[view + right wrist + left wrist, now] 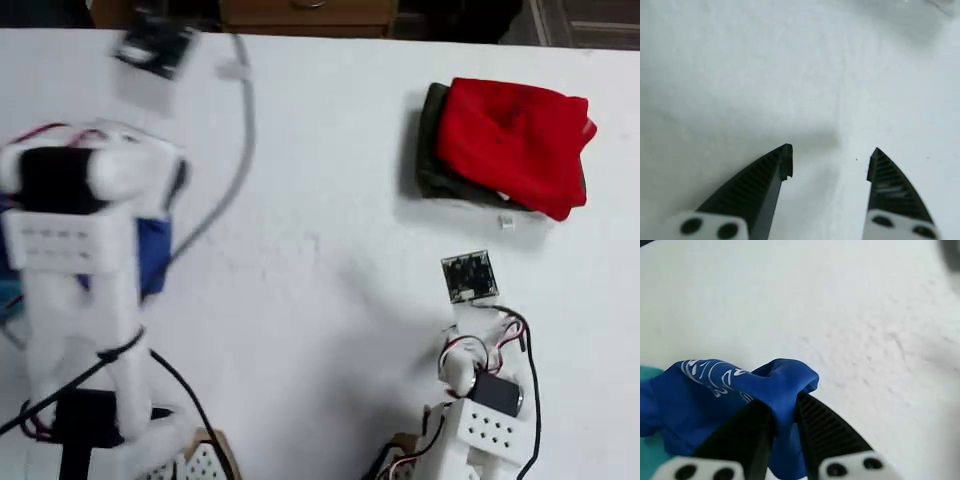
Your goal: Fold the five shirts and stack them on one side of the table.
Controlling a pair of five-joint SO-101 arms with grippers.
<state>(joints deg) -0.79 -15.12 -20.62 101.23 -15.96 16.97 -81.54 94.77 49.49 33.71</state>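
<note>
A blue shirt (715, 395) with white print hangs bunched from my left gripper (785, 407), which is shut on a fold of it above the white table. From above, the blue shirt (153, 250) peeks out beside the raised left arm (85, 240) at the table's left side. A folded red shirt (512, 140) lies on top of a folded dark shirt (432, 150) at the far right. My right gripper (830, 160) stands open over bare table, near the front right edge, with nothing between its fingers.
A teal piece of cloth (650, 440) lies under the blue shirt at the left edge. A grey cable (235, 150) runs across the table's far left part. The right arm's base (470, 420) sits at the front edge.
</note>
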